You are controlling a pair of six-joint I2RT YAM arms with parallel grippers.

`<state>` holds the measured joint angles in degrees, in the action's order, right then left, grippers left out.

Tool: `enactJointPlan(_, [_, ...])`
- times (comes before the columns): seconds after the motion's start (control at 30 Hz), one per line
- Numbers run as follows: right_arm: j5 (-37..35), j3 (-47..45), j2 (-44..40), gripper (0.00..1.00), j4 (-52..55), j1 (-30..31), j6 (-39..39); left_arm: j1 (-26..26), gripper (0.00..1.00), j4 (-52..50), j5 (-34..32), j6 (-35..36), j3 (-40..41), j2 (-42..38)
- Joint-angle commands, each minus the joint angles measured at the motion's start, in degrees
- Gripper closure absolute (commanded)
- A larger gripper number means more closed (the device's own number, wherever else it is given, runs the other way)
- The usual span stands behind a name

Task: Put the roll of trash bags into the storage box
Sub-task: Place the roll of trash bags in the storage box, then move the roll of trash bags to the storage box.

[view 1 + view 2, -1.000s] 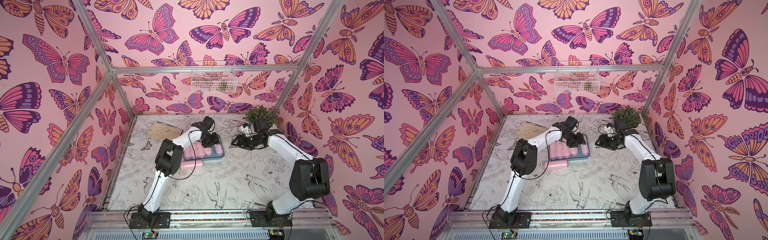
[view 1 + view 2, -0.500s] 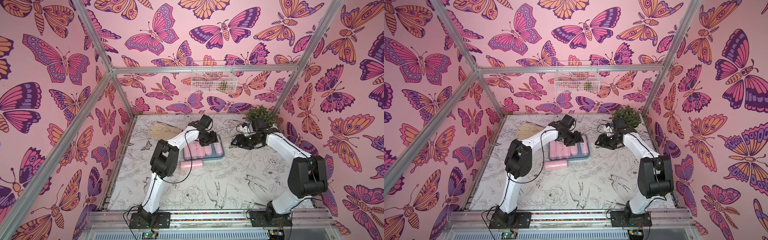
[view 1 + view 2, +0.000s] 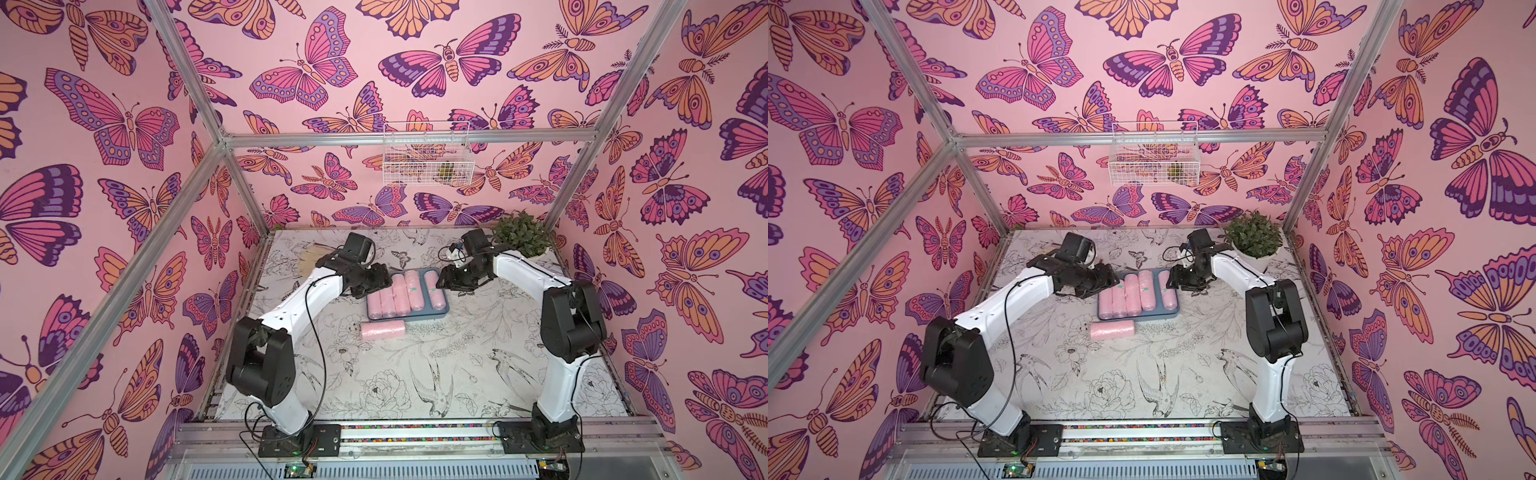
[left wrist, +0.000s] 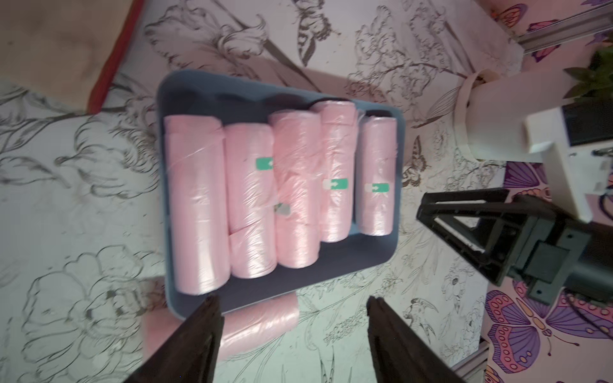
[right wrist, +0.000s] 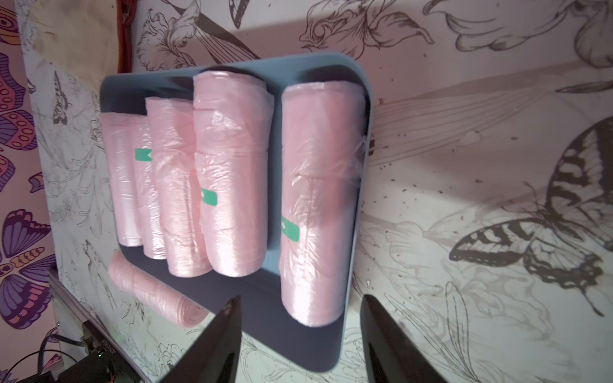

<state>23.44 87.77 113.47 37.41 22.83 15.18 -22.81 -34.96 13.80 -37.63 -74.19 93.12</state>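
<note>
Loose roll (image 3: 382, 331) on table (image 3: 415, 374), centre of both top views, just below storage box (image 4: 358, 265) lower edge, crosswise to the five rolls (image 3: 415, 291) inside. Left gripper (image 4: 292, 298) and right gripper (image 5: 300, 296) both spread, empty. Left looks nearer: pinch mid-length, clear low rim, release low. Little bare floor left.

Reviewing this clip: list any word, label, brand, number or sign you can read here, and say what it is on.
No legible words, brands or numbers in any view.
Green stickers on the pink rolls: only a small white mark, too blurred to read as letters.
Black unit at the edge of the right wrist view: faint print, too small to read.
Storage box: no print visible.
</note>
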Motion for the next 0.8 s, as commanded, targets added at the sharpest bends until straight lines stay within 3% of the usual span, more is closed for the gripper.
enactJointPlan(0.0, [-1.8, 2.9, 2.2, 0.39, 1.6, 1.1, 0.9, 1.0, 0.26, -0.9, -0.8, 1.1, 5.9, -2.8])
enactJointPlan(0.2, [-1.9, 5.5, 5.5, 0.41, 2.0, 1.9, 0.9, 1.6, 0.25, -0.4, -0.6, 1.1, 11.9, -6.3])
enactJointPlan(0.77, [2.7, 7.9, 10.6, 0.46, -0.3, 2.3, 3.2, 2.4, 0.23, 0.0, -0.6, 1.3, 15.6, -7.9])
